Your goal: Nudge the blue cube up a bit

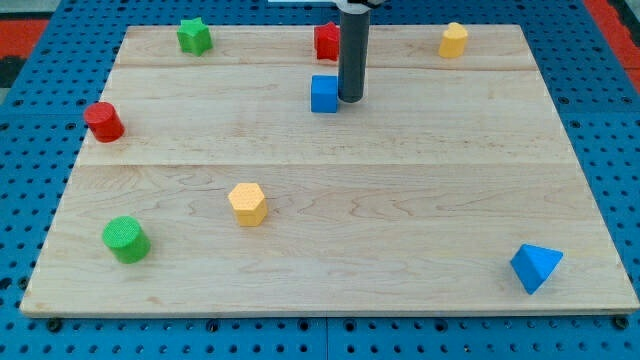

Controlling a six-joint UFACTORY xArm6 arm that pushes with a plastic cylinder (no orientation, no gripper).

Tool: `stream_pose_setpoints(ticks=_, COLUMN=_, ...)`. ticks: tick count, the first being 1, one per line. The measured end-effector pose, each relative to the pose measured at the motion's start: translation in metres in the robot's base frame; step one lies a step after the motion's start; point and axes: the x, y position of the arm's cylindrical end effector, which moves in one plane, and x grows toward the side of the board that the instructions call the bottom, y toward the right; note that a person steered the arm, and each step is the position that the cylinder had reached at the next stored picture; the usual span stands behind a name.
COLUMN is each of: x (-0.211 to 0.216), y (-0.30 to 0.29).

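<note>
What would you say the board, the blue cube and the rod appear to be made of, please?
The board looks like pale, unvarnished wood: lengthwise grain and plank seams show. The blue cube seems to be matte plastic or painted wood; its uniform colour leaves that open. The rod, with my tip just at the cube's right, looks like dark metal or plastic with a dull sheen.

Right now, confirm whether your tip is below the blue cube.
No, my tip stands just to the view's right of the blue cube, not below it.
</note>
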Motion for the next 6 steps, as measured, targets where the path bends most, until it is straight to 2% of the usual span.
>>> stream_pose_setpoints(ticks=1, x=0.042, y=0.014)
stream_pose_setpoints(ticks=2, x=0.067, y=-0.009)
stream_pose_setpoints(ticks=3, x=0.033, y=-0.037)
stream_pose_setpoints(ticks=4, x=0.015, y=-0.039)
stream_pose_setpoints(ticks=5, x=0.015, y=-0.036)
stream_pose_setpoints(ticks=6, x=0.071, y=-0.027)
